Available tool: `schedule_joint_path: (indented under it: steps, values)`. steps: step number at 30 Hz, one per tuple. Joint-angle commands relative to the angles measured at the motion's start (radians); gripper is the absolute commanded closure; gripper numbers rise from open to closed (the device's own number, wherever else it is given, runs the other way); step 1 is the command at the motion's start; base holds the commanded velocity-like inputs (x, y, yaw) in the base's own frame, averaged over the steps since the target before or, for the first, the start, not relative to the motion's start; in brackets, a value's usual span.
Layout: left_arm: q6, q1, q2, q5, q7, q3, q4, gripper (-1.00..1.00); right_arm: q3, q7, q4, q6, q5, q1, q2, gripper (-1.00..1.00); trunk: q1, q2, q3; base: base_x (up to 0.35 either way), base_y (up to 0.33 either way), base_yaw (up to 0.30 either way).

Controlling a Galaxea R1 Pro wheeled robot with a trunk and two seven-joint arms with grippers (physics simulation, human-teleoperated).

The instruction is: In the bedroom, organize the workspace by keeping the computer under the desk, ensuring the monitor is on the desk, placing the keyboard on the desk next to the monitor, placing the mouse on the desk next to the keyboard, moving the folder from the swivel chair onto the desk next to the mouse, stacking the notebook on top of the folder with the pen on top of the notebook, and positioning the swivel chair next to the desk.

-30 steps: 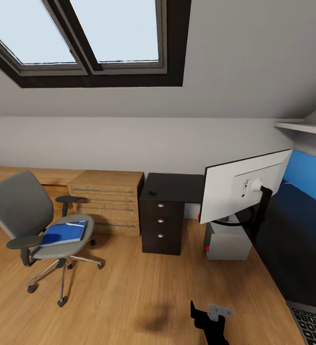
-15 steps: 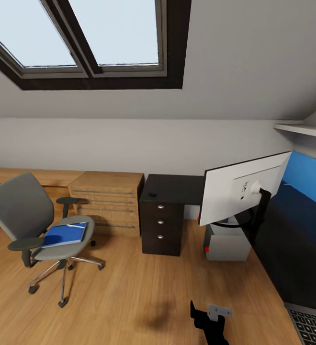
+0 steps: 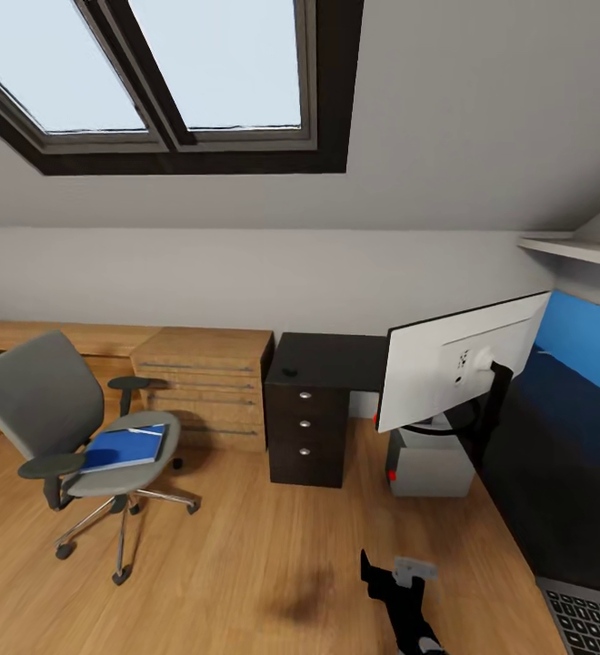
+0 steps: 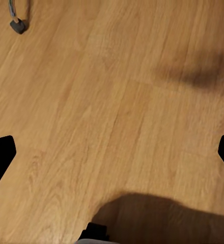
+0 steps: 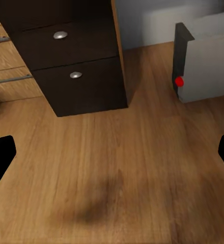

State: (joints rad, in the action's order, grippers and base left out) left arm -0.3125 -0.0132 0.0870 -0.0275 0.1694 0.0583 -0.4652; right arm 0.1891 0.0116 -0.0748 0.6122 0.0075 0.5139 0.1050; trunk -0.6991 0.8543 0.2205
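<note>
Wooden plank floor (image 3: 245, 546) is seen beneath a black desk with three drawers (image 3: 323, 359). A white-backed flat monitor (image 3: 459, 359) stands at the desk's right edge, above a grey computer tower (image 3: 427, 468). Well apart to the left, a grey swivel chair (image 3: 64, 418) carries a blue folder (image 3: 123, 446) on its seat. A small black mouse (image 3: 289, 370) sits near the desktop's left edge. Both grippers' fingertips are spread wide and hold nothing.

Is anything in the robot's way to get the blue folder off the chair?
Nothing visible blocks it. The blue folder lies flat on the swivel chair seat, with bare wooden floor between it and the robot's gripper. The armrests flank the folder, so reach from above.
</note>
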Motion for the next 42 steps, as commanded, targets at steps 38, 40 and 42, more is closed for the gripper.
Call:
schedule_joint_path:
  steps: [38, 40, 42]
  values:
    - [-0.007, -0.001, 0.001, -0.002, -0.003, 0.003, 0.0, -1.0, 0.11, -0.013, -1.136, -1.165, 0.031, -0.057, -0.055, -1.0, 0.011, -0.02, -0.007, -0.047, -0.134, -0.01]
    - [-0.007, -0.001, 0.001, -0.002, -0.003, 0.003, 0.0, -1.0, 0.11, -0.013, -1.128, -1.164, 0.034, -0.057, -0.066, -1.0, 0.011, -0.02, -0.007, -0.004, -0.346, 0.0]
    - [-0.007, -0.001, 0.0, -0.001, -0.004, 0.003, 0.0, -1.0, 0.11, -0.013, -1.12, -1.163, 0.036, -0.058, -0.077, -1.0, 0.011, -0.02, -0.007, -0.002, -0.346, 0.0]
